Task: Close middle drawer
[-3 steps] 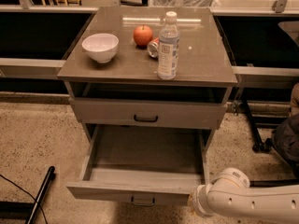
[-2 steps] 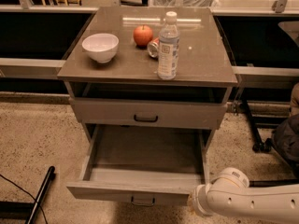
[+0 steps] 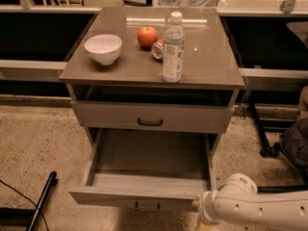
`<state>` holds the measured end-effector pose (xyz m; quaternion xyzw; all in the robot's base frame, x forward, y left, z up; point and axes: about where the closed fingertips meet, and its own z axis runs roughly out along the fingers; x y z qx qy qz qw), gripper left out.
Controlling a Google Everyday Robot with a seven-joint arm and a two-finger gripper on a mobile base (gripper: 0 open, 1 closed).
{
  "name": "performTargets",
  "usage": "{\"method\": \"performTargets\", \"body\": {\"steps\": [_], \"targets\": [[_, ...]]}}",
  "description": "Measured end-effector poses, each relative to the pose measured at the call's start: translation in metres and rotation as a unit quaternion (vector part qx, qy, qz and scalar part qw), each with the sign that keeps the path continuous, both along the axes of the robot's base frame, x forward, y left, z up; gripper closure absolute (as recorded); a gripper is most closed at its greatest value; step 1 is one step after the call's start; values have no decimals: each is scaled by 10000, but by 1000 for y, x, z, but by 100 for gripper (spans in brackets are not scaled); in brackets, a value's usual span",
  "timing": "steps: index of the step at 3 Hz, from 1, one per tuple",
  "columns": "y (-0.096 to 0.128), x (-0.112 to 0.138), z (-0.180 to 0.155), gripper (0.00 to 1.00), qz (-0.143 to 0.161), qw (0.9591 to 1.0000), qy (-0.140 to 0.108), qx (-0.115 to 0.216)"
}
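On the tabletop (image 3: 211, 66) you have a bowl (image 3: 103, 47), an apple (image 3: 147, 36) and a bottle (image 3: 173, 49) (none of them matter here). Below, the middle drawer (image 3: 115, 198) stands pulled far out, so the whole push is left to do. Your gripper (image 3: 201, 211) sits at its front right corner; it is open.

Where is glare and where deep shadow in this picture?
Camera view: a glare streak crosses the cabinet top behind the bottle; the gap under it is black; the inside of the middle drawer is dim; the gripper, at that drawer's front corner, looks bright.
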<state>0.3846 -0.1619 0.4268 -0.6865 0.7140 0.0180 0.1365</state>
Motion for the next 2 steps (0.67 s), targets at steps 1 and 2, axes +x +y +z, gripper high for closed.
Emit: {"method": "performTargets", "body": {"steps": [1,2], "targets": [[0,0,0,0,0,10000,0,0],[0,0,0,0,0,10000,0,0]]}}
